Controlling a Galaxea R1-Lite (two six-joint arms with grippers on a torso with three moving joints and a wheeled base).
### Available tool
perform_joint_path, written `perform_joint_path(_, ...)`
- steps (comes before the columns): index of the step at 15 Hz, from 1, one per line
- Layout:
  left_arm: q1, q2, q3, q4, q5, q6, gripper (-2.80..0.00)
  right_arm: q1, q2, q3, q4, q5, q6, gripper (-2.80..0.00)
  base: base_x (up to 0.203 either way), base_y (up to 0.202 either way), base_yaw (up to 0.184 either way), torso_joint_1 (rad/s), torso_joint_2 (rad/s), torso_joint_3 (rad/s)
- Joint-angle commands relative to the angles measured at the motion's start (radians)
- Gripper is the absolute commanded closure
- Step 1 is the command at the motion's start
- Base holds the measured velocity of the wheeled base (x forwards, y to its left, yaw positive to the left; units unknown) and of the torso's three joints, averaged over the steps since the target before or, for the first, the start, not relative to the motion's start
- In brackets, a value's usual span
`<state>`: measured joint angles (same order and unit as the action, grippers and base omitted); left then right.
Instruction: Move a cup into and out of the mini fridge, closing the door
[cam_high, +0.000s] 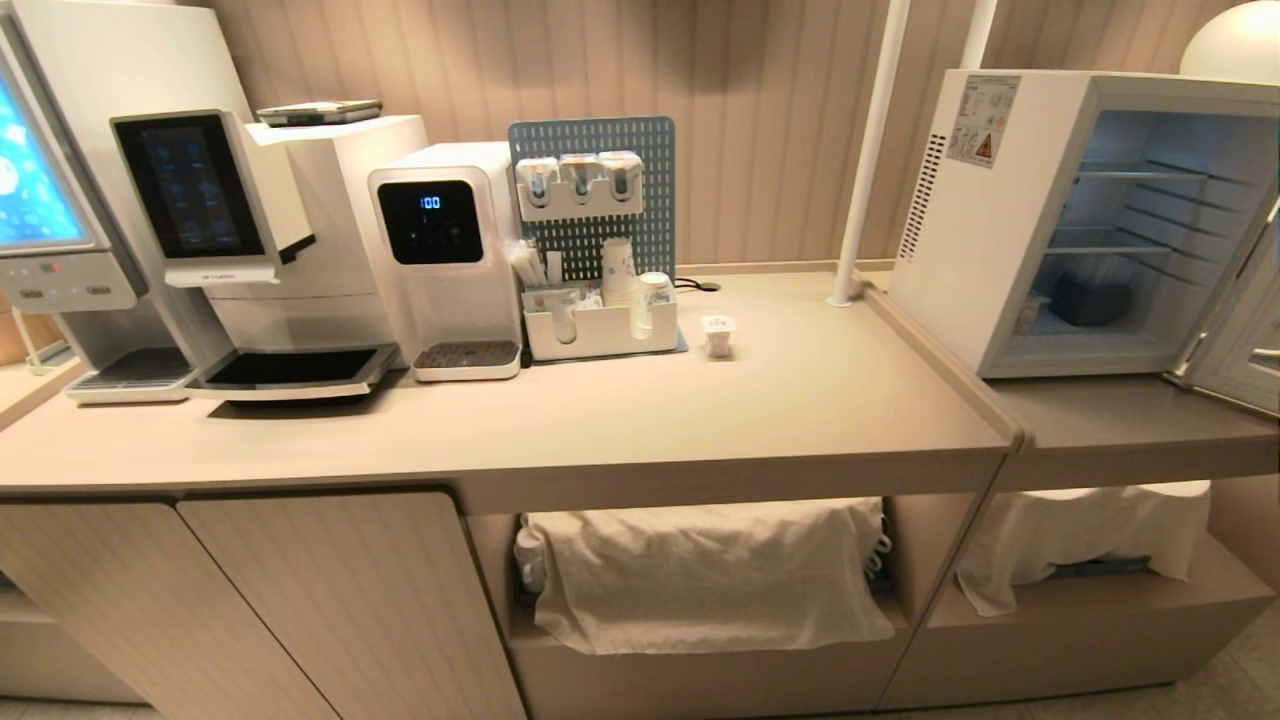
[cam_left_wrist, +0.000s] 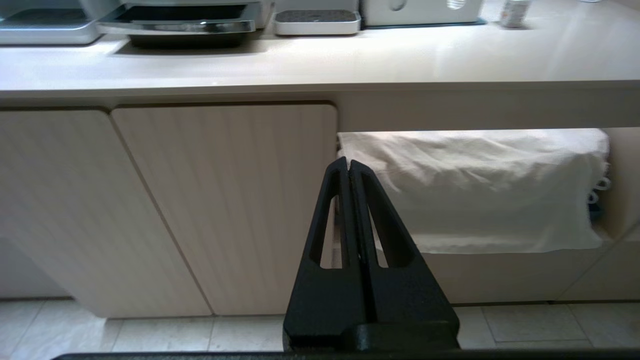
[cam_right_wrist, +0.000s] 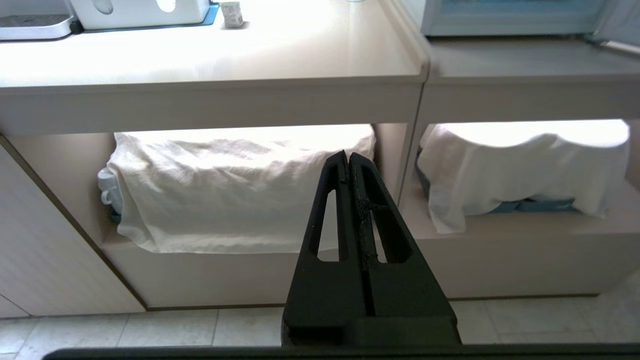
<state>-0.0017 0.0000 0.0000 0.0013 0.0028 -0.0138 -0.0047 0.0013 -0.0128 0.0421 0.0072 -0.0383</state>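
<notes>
The cup (cam_high: 718, 335), a small squat white tub, stands on the beige counter (cam_high: 780, 420) just right of a white organiser box. It also shows far off in the wrist views (cam_left_wrist: 515, 12) (cam_right_wrist: 231, 14). The white mini fridge (cam_high: 960, 240) sits on a lower counter at the right. Its door (cam_high: 1245, 330) is swung wide open, showing wire shelves. Neither arm shows in the head view. My left gripper (cam_left_wrist: 348, 162) and right gripper (cam_right_wrist: 348, 156) are both shut on nothing, moving low in front of the cabinet, below counter height.
A coffee machine (cam_high: 240, 230) and a water dispenser (cam_high: 445, 255) line the counter's left. A pegboard (cam_high: 592, 190) and an organiser box (cam_high: 600, 325) with paper cups stand beside them. A white pole (cam_high: 868, 160) rises near the fridge. Cloth-covered items (cam_high: 705, 570) fill the shelves below.
</notes>
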Motion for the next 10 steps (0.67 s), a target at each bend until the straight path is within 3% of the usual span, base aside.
perform_joint_path(1, 0.000, 0.002, 0.002, 0.000, 0.000, -0.001, 0.00, 0.000, 0.002, 0.000, 0.001, 0.000, 0.000, 0.00, 0.000, 0.192, 0.001, 0.002, 0.01, -0.005)
perform_joint_path(10, 0.000, 0.002, 0.002, 0.000, 0.000, -0.002, 0.00, 0.000, 0.002, 0.000, 0.001, 0.000, 0.000, 0.00, 0.000, 0.174, 0.001, 0.002, 0.00, 0.003)
